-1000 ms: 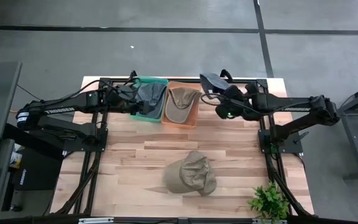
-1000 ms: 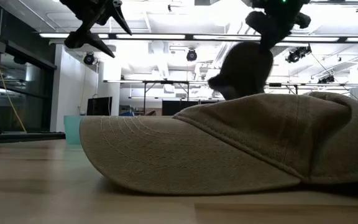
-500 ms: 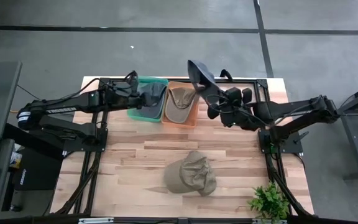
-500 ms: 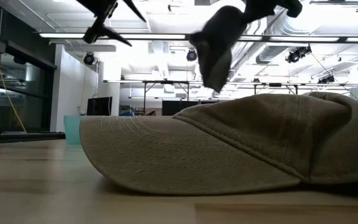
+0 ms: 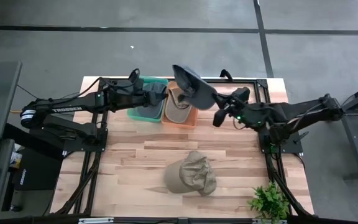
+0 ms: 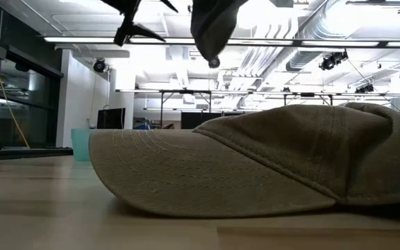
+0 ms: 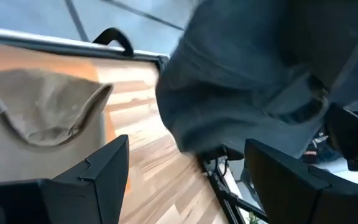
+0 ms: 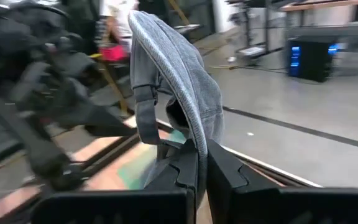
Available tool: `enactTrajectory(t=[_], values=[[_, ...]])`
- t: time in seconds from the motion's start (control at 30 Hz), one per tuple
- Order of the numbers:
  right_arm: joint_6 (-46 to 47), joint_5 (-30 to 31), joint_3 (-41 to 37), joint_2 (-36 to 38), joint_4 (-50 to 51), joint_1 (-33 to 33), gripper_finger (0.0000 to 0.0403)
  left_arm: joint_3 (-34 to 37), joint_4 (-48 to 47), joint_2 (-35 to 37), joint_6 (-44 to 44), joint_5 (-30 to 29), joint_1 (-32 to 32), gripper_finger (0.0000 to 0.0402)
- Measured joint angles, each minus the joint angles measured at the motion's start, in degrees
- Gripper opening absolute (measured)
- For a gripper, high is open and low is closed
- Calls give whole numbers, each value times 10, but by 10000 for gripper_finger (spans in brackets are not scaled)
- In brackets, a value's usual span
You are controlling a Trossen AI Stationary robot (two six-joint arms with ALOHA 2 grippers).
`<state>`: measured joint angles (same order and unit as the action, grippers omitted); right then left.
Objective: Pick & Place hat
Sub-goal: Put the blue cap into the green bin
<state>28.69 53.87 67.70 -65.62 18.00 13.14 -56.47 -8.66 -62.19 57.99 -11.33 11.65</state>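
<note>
right gripper [image 5: 211, 101] fingers clamped on dark grey cap [image 5: 189, 86] above orange bin [image 5: 181, 104], left gripper [image 5: 160, 96] fingers spread wide just beside.

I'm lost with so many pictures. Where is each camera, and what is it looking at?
High view: above the table, looking straight down; both arms, the tan hat.
Low view: at tabletop height, facing the room; that tan hat fills it.
Left wrist view: on the left arm; its open left claw, the gray hat.
Right wrist view: on the right arm; its right claw shut on the gray hat.
Both wrist views share the gray hat.
</note>
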Motion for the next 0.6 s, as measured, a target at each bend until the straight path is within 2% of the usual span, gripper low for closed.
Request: enactTrajectory(t=[0.2, 0.3, 0.6], values=[[-7, -41, 0, 43, -8, 23, 5, 0, 62, 0, -53, 5, 0, 275], [-5, -70, 0, 56, -10, 24, 5, 0, 101, 0, -82, 27, 0, 275], [-3, -120, 0, 60, -29, 24, 5, -2, 191, -36, -100, 60, 0, 275]])
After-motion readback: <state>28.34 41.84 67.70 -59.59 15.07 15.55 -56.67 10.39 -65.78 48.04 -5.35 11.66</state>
